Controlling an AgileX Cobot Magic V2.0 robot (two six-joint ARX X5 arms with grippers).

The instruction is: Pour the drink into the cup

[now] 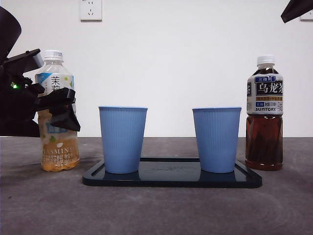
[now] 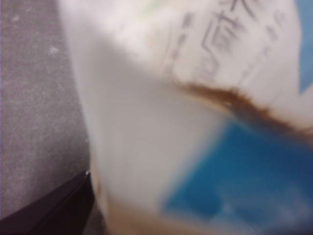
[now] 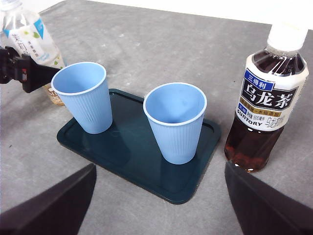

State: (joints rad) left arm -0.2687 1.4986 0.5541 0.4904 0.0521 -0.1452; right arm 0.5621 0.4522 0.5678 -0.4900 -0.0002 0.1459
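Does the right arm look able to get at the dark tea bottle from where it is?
Probably yes: the right gripper hangs open above the table, and the dark tea bottle stands alone beside the tray, with nothing between them.

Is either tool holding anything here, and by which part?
The left tool is at the label band of the jasmine tea bottle, which stands on the table; a closed grip cannot be told. The right tool is open, holding nothing.
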